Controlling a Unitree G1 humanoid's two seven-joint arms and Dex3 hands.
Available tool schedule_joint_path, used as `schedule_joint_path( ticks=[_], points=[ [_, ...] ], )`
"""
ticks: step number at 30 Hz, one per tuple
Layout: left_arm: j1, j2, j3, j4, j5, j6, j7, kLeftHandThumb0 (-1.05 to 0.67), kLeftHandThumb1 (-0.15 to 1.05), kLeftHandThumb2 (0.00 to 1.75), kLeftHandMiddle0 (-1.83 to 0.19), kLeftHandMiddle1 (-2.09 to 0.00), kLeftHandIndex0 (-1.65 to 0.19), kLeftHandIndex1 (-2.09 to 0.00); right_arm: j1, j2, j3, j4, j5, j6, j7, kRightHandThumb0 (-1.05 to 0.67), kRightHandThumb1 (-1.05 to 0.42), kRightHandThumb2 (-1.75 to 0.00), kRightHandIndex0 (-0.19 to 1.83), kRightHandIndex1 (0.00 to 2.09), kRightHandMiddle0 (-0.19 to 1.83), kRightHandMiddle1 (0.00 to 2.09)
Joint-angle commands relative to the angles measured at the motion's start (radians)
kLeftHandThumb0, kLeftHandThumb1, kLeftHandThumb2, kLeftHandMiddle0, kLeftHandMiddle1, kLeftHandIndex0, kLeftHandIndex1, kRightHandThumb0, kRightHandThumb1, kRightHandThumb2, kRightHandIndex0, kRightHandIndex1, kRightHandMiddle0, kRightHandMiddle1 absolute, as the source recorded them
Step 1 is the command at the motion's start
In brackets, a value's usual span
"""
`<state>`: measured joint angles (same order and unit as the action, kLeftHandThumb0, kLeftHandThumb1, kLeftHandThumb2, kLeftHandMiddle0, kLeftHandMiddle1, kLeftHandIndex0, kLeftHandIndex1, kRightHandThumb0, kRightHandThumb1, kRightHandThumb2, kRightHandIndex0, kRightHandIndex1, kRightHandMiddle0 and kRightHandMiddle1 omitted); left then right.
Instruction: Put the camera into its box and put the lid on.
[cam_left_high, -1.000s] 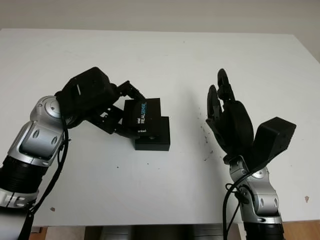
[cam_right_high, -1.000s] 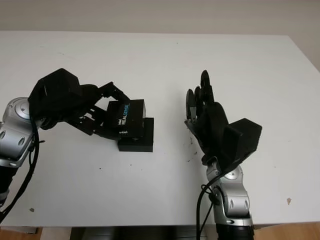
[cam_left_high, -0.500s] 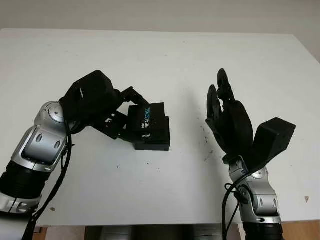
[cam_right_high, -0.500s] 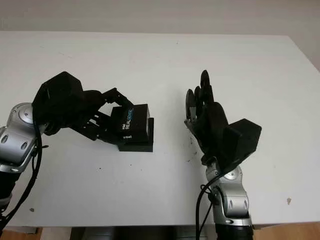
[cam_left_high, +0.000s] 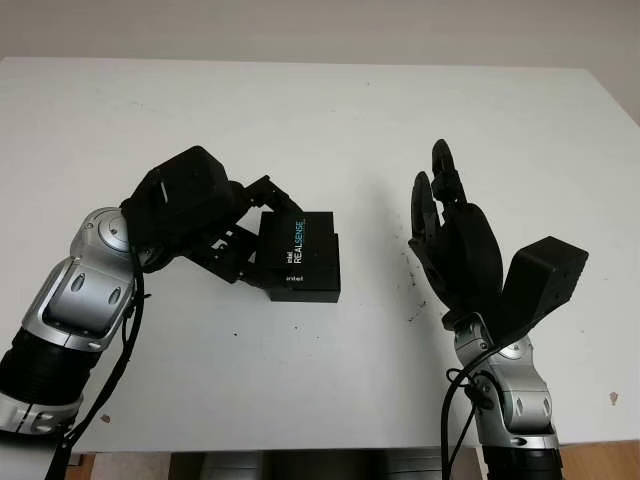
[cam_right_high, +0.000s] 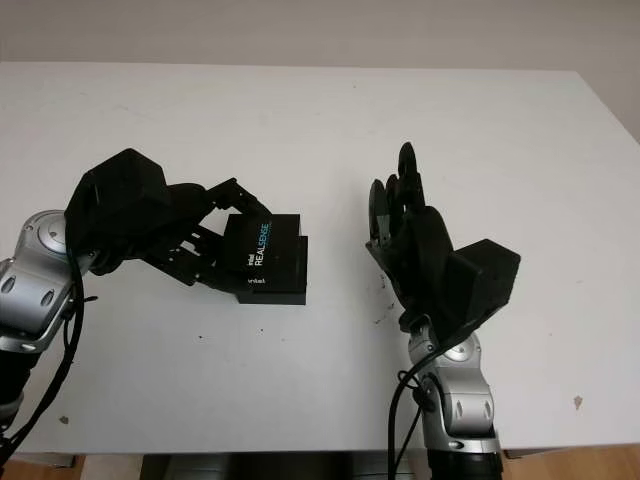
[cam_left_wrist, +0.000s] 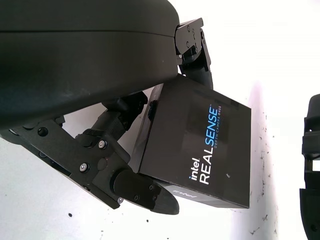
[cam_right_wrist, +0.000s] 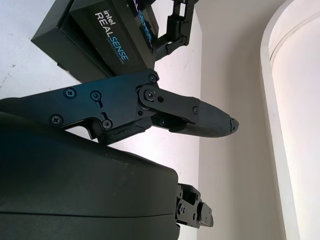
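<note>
- two hands are over the white table (cam_left_high: 330, 120); your left hand (cam_left_high: 190, 215) is the one at work, at the lid's left edge, and it is much the nearer of the two.
- your left fingers (cam_left_wrist: 135, 187) are curled onto the lid (cam_left_high: 300, 245), one at the far corner and others along the near-left side, so the lid is held from its left.
- the lid sits on top of the box base (cam_left_high: 305, 285), near the middle of the table. it looks slightly skewed and shifted toward the far side, with a strip of the base showing along the near edge and right side. you cannot see the camera, so judge it as likely already inside.
- the lid's printed line runs roughly away from you, leaning a little; that is the axis to square up with the base before pressing down.
- white and blue print on the lid reads "intel realsense", with smaller print beside it that looks like "depth camera d405"; "intel" also shows on the lid's near side wall.
- your right hand (cam_left_high: 455, 240) is open, raised above the table well to the right of the box, holding nothing.
</note>
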<state>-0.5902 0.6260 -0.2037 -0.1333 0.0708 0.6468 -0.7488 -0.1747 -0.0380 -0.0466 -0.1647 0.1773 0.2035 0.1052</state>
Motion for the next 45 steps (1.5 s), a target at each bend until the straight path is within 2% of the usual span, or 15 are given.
schedule_joint_path(
  ticks=[1, 12, 24, 36, 45],
  points=[
    [0.005, -0.005, -0.017, -0.013, -0.007, 0.004, -0.009, -0.32, 1.05, 0.36, -0.78, -2.09, -0.5, -2.09, 0.006, 0.004, 0.002, -0.007, -0.001, -0.002, -0.003, -0.64, -1.05, -0.63, -0.19, 0.03, -0.18, 0.04],
    [0.016, -0.044, -0.02, -0.004, -0.022, -0.008, 0.011, -0.32, 1.05, 0.36, -0.85, -2.09, -0.62, -2.09, 0.009, 0.015, 0.001, -0.009, 0.003, -0.001, -0.013, -0.65, -1.05, -0.6, -0.19, 0.04, -0.18, 0.05],
    [0.018, -0.091, -0.044, -0.015, -0.023, 0.029, 0.044, -0.32, 1.05, 0.36, -0.91, -2.09, -0.67, -2.09, 0.014, 0.022, 0.005, -0.012, 0.004, 0.009, -0.017, -0.67, -1.05, -0.57, -0.19, 0.05, -0.18, 0.05],
    [0.042, -0.075, -0.045, -0.025, -0.006, 0.014, 0.068, -0.32, 1.05, 0.39, -0.99, -2.09, -0.78, -2.09, 0.013, 0.021, 0.002, -0.011, 0.007, 0.01, -0.019, -0.67, -1.05, -0.56, -0.17, 0.06, -0.16, 0.06],
    [0.048, -0.057, -0.037, -0.04, -0.007, 0.035, 0.063, -0.31, 1.05, 0.39, -0.92, -2.09, -0.68, -2.09, 0.012, 0.019, -0.003, -0.013, 0.012, 0.016, -0.014, -0.67, -1.05, -0.55, -0.17, 0.06, -0.15, 0.06]
  ],
)
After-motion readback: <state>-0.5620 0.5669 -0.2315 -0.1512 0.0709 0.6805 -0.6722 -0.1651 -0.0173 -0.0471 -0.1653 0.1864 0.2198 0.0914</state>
